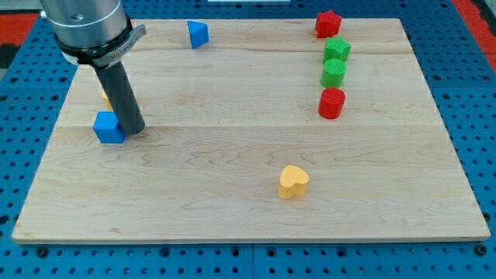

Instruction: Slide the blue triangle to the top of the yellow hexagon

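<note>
The pale wooden board [232, 155] looks smooth and matt with visible grain; the blue cube block [108, 128] seems matt painted wood, perhaps plastic.

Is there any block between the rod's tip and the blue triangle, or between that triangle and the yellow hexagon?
Nothing visible blocks either path. My tip touches the blue cube at the view's left. The blue triangle sits near the top edge. The yellow hexagon is mostly hidden behind the rod, bare wooden board between them.

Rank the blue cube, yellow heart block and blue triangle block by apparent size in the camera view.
1. Blue cube and yellow heart block: look alike, and both sit nearer the view's bottom, so no ranking.
2. Blue triangle block: smallest-looking, though farther up the view.
</note>
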